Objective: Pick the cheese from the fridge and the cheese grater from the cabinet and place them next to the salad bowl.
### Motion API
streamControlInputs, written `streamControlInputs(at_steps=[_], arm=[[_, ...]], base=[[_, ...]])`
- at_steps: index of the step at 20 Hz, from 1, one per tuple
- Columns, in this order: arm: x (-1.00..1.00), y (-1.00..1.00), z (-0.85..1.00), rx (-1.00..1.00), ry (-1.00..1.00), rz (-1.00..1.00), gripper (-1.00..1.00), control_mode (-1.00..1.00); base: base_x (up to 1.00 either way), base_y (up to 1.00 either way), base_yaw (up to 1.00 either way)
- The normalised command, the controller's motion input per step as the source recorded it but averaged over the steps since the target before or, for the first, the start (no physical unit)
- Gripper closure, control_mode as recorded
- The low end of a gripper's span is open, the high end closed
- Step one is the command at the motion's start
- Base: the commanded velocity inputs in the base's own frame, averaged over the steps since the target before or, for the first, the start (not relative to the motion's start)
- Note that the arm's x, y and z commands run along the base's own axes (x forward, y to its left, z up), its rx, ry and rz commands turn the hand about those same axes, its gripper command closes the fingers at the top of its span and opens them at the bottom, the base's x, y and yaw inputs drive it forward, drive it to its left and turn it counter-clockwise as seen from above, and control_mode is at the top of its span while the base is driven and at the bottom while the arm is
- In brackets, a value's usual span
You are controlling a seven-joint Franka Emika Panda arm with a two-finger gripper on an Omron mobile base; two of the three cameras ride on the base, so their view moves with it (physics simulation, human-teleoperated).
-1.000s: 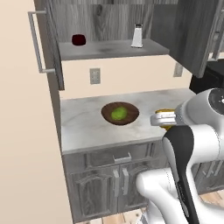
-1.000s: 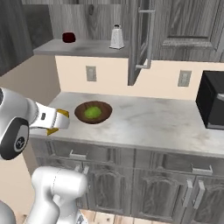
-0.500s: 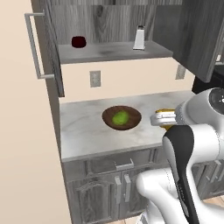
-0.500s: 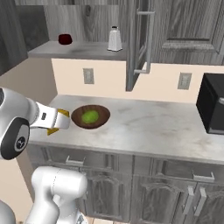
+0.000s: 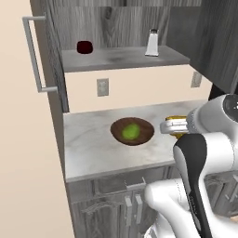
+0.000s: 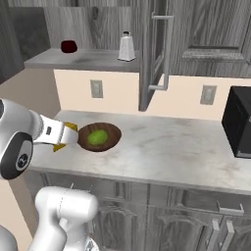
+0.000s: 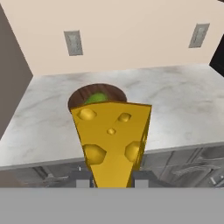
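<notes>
My gripper (image 7: 111, 180) is shut on the cheese (image 7: 111, 139), a yellow-orange wedge with holes, held above the counter's front edge. Just past it lies the salad bowl (image 7: 97, 93), dark brown with green lettuce, partly hidden by the wedge. From the left base the gripper (image 5: 170, 126) hangs right of the bowl (image 5: 132, 131); from the right base the gripper (image 6: 68, 136) is left of the bowl (image 6: 99, 137). The cheese grater (image 5: 152, 42) (image 6: 126, 47) stands on the shelf of the open cabinet (image 5: 121, 58). The fridge is out of view.
A dark red cup (image 5: 84, 46) (image 6: 68, 46) sits on the same shelf, left of the grater. An open cabinet door (image 6: 158, 49) hangs over the marble counter (image 6: 166, 152). A black microwave (image 6: 239, 128) stands at the counter's right end.
Both base views have shifted as the base drove closer to the counter; bowl and shelf now look larger and lower. The gripper stays shut on the cheese.
</notes>
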Motion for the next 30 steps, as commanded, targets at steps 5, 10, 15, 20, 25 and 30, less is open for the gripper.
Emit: streamControlInputs(at_steps=[5, 10, 15, 20, 25, 30], arm=[[0.0, 0.0, 0.0, 0.0, 0.0, 0.0, 1.0, 1.0], [0.03, 0.02, -0.05, 0.0, -0.02, -0.01, 1.0, -1.0], [0.0, 0.5, -0.49, 0.08, 0.02, -0.05, 1.0, -1.0], [0.02, 0.67, -0.64, 0.11, 0.07, 0.0, 1.0, -1.0], [0.13, 0.61, -0.69, 0.01, 0.01, 0.08, 1.0, -1.0], [0.04, 0.6, -0.76, 0.0, 0.0, 0.13, 1.0, -1.0]], base=[[0.29, 0.0, 0.0], [0.03, 0.0, 0.0], [0.0, 0.0, 0.0], [0.0, 0.0, 0.0], [0.0, 0.0, 0.0], [0.0, 0.0, 0.0]])
